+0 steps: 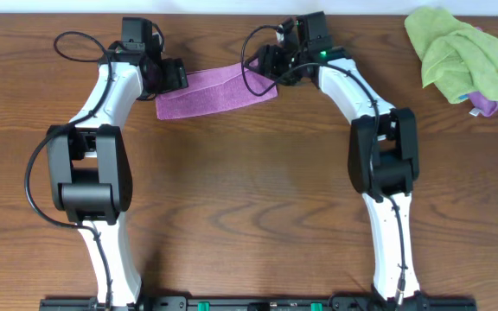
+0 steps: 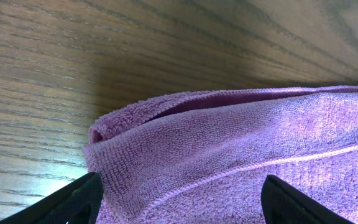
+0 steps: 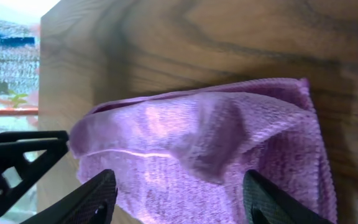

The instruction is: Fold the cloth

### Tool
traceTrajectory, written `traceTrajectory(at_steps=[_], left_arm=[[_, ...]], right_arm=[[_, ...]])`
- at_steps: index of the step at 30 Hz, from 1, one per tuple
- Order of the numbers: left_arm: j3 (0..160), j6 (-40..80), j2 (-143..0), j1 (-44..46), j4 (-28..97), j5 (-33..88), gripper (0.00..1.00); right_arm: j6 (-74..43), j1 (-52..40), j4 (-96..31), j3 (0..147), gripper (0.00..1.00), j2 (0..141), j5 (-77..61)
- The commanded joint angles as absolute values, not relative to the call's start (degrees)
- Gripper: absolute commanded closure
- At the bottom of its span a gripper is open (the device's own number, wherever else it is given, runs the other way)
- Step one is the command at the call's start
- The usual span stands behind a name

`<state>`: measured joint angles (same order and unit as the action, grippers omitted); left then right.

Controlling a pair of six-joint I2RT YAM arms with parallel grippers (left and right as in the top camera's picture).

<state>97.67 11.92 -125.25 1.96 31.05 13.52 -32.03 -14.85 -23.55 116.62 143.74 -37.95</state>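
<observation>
The purple cloth (image 1: 219, 91) lies as a folded strip on the wooden table near its far edge, stretched between the two grippers. My left gripper (image 1: 173, 76) is at the strip's left end. In the left wrist view its fingers (image 2: 179, 208) are spread wide over the cloth's doubled corner (image 2: 241, 143). My right gripper (image 1: 271, 62) is at the strip's right end. Its fingers (image 3: 179, 199) are also spread wide over the rumpled cloth (image 3: 197, 137). Neither gripper is closed on the cloth.
A crumpled green cloth (image 1: 456, 52) lies at the far right with a bit of another purple cloth (image 1: 487, 105) under it. The table's far edge runs just behind the grippers. The left gripper's dark finger (image 3: 17, 155) shows in the right wrist view.
</observation>
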Motion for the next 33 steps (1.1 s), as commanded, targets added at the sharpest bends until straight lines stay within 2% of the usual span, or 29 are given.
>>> traceTrajectory(at_steps=[1, 7, 27, 28, 30, 33], left_arm=[[98.4, 11.1, -125.2, 2.0, 31.0, 13.5, 0.17], [98.4, 11.1, -125.2, 2.0, 31.1, 13.5, 0.17], [98.4, 11.1, -125.2, 2.0, 31.1, 13.5, 0.17], [98.4, 11.1, -125.2, 2.0, 31.1, 13.5, 0.17], [98.4, 11.1, -125.2, 2.0, 31.1, 13.5, 0.17], [98.4, 11.1, -125.2, 2.0, 31.1, 13.5, 0.17]], right_arm=[[-32.8, -15.1, -23.4, 117.6, 0.35, 144.4, -37.2], [-32.8, -15.1, -22.5, 117.6, 0.41, 144.5, -34.5], [-38.7, -15.0, -16.0, 117.6, 0.44, 147.6, -37.3], [-38.7, -15.0, -16.0, 117.6, 0.46, 147.6, -37.3], [-38.7, -15.0, -16.0, 117.6, 0.59, 147.6, -37.1], [-38.7, -15.0, -16.0, 117.6, 0.84, 147.6, -36.7]])
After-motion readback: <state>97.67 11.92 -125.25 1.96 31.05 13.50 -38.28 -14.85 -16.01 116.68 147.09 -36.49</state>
